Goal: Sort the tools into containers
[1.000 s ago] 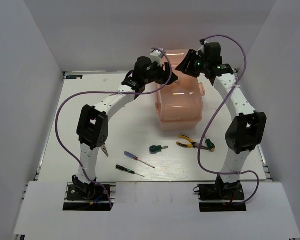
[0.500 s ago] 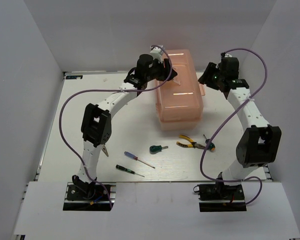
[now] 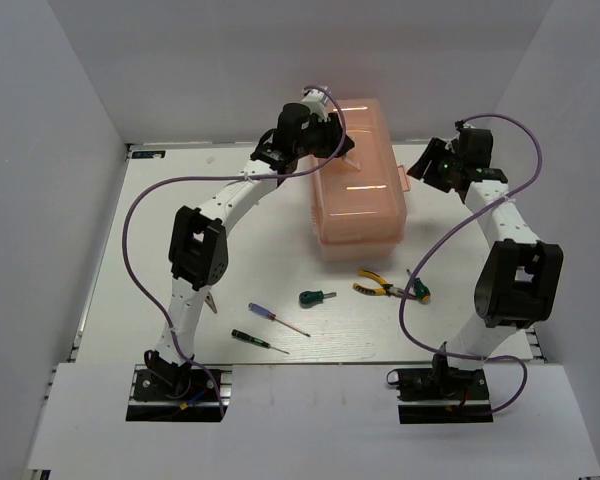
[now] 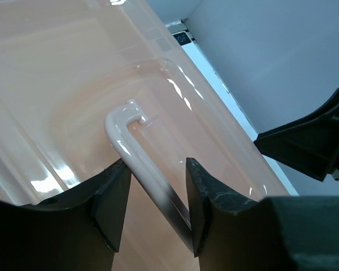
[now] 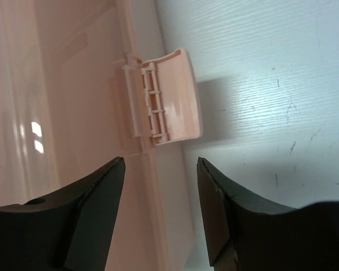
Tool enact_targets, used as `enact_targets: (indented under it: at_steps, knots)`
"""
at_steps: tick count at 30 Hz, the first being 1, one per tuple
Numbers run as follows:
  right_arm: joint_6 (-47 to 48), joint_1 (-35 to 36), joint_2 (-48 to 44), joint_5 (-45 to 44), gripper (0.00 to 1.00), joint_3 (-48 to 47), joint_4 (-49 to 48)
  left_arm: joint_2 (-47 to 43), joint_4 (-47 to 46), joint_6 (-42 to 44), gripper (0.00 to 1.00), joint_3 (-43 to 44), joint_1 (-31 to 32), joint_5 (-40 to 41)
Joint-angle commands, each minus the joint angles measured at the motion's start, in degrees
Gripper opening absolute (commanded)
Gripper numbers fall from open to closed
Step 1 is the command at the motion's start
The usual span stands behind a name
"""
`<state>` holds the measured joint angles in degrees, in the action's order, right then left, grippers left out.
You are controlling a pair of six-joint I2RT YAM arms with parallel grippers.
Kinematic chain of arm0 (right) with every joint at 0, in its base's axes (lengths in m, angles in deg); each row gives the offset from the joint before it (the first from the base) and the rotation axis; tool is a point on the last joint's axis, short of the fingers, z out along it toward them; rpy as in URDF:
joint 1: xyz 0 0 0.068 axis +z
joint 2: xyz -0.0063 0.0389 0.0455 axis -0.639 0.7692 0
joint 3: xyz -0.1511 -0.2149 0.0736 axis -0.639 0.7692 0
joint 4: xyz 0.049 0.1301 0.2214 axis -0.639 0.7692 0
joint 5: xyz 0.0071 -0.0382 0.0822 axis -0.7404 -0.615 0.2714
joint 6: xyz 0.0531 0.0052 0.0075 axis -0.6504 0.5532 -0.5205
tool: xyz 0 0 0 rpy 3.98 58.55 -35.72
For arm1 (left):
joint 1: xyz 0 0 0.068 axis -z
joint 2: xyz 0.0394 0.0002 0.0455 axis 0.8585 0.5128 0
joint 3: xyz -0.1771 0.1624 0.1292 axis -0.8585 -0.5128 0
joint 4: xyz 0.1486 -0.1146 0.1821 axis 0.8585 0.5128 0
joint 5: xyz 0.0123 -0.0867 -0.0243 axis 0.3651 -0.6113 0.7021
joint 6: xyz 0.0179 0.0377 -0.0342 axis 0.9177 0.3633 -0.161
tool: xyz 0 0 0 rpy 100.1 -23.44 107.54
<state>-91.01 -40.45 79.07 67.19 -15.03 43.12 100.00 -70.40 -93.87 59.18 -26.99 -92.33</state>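
Nearest the arm bases, all the tools are lying on the table (image 3: pixel 160 230), with none in a container yet. There's the dark green screwdriver (image 3: pixel 258 341) and the purple-handled screwdriver (image 3: pixel 276 319) just beyond it. To their right are a stubby green driver (image 3: pixel 317 298) and the yellow-and-black pliers (image 3: pixel 376 288), which have a second stubby driver (image 3: pixel 419 291) just beside them on the right. First worry is right there: the right arm's purple cable (image 3: pixel 404 305) loops down next to the pliers and that driver. Any big swing of that arm could drag or flick them.

Further back sits the pink toolbox (image 3: pixel 358 200), lid down. The right gripper (image 5: pixel 161 209) is spread wide, holding nothing, and hovers over the side latch (image 5: pixel 165 96), which looks flipped outward. I can't see whether there's a latch on the opposite side. If one is fastened there, lifting would just haul the whole box up or skid it.

Farthest back, the left gripper (image 4: pixel 156 169) has a finger on either side of the white lid handle (image 4: pixel 129 141). One finger looks to be touching it, but I honestly can't tell if it's clamped or just straddling. The handle runs diagonally through the gap and it's smooth and glossy. My guess is a loose pinch would slip off partway and the lid would drop. The box also looks light, so pulling off-vertical could tip it toward the tools.
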Motion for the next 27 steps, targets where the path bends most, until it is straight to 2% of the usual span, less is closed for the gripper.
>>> enact_targets:
  at_steps: [1,7,13,17,23,24,25,27]
  knots:
    - [1.0,-1.9,2.2,4.7,0.6,-0.3,-5.1,1.6,7.8,0.2,0.53,0.5,0.3,0.5]
    - [-0.7,-3.3,8.3,6.1,0.6,-3.9,-4.6,1.6,8.4,0.8,0.46,0.5,0.3,-0.7]
    - [-4.5,-4.6,13.9,12.1,0.6,-6.0,-6.7,2.1,8.4,0.8,0.36,1.5,0.3,-2.6]
    - [-8.0,-5.3,17.1,19.4,0.59,-7.8,-9.7,2.6,8.4,0.8,0.31,2.0,0.3,-3.1]
    - [-10.8,-5.5,21.5,22.0,0.45,-8.4,-11.4,3.2,8.4,0.2,0.21,2.6,0.3,-3.7]
    - [-10.7,-5.6,21.9,22.2,0.4,-8.8,-11.5,3.2,8.4,-0.4,0.2,3.1,0.3,-3.7]
    - [-10.9,-5.7,22.0,23.0,0.29,-8.8,-11.7,3.2,8.4,-0.4,0.18,3.1,0.3,-3.7]
    - [-11.1,-5.9,23.0,24.6,0.17,-8.4,-12.3,3.2,8.4,-0.4,0.16,3.1,0.3,-3.7]
